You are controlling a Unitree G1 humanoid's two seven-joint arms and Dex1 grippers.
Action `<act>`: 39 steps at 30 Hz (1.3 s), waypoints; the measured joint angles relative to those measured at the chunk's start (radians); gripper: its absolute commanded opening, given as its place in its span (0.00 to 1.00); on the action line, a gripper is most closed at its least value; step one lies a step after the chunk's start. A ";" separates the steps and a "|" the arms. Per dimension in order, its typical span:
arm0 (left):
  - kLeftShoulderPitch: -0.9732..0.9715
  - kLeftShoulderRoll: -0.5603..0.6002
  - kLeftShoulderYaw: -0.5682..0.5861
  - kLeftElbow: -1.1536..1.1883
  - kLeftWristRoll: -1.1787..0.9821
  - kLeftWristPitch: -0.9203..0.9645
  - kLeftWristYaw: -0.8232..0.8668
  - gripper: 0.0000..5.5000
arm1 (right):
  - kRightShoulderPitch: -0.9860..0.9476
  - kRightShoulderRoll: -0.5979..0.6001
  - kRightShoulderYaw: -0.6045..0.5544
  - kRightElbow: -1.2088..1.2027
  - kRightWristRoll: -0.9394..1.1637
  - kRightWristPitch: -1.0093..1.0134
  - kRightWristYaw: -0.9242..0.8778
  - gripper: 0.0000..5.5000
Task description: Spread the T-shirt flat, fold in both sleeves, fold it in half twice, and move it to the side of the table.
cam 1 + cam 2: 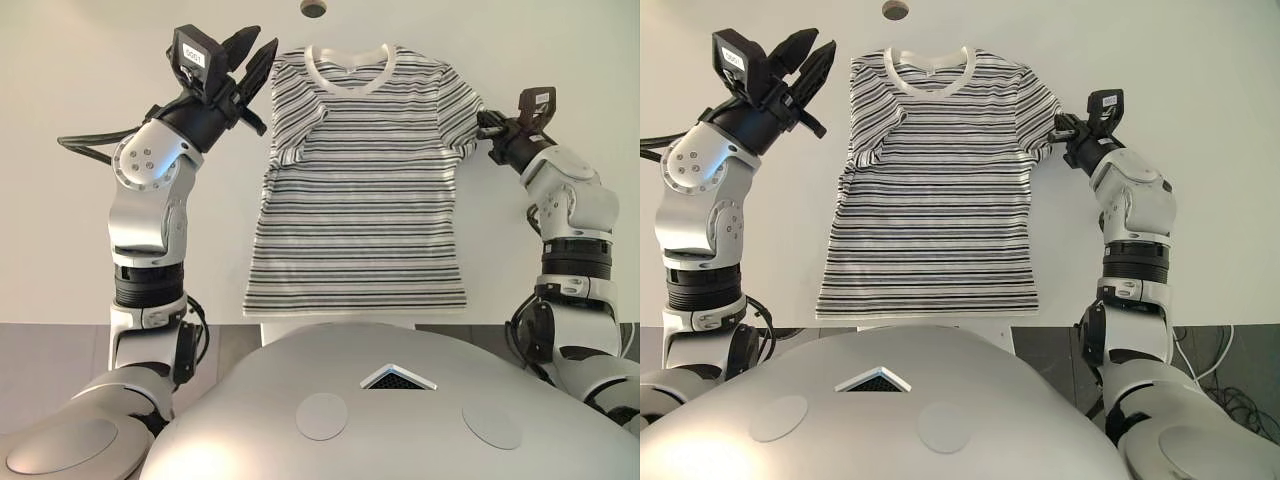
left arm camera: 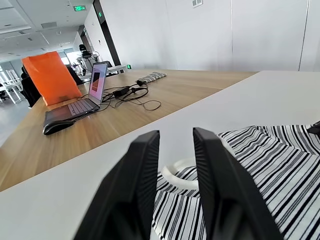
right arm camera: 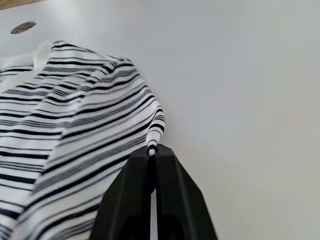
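Two arms are flanking the T-shirt (image 1: 360, 200), which is lying flat on the table (image 1: 570, 50) with its collar far from the robot. The right gripper (image 1: 487, 126) is pinching the right sleeve (image 1: 462, 108) at its outer edge, the shirt body lying inward toward the robot's left; the left gripper (image 1: 266, 38) is hovering, fingers spread, by the left shoulder. Bare table is stretching wide on both sides.

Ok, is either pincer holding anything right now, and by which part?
The right pincer is shut on the T-shirt, pinching the outer edge of its sleeve on the robot's right. The left pincer is open, holding nothing.
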 measured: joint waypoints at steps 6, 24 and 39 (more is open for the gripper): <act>0.000 -0.001 -0.002 0.005 0.006 -0.004 0.003 0.23 | 0.028 0.008 0.024 -0.158 -0.037 -0.004 -0.055 0.00; 0.000 -0.010 -0.043 0.013 0.016 -0.025 0.008 0.23 | -0.028 0.109 0.365 -0.270 -0.277 0.003 -0.106 0.00; 0.049 0.038 -0.069 0.062 0.228 -0.322 0.059 0.23 | 0.143 0.024 0.369 -0.576 -0.212 0.029 0.104 0.16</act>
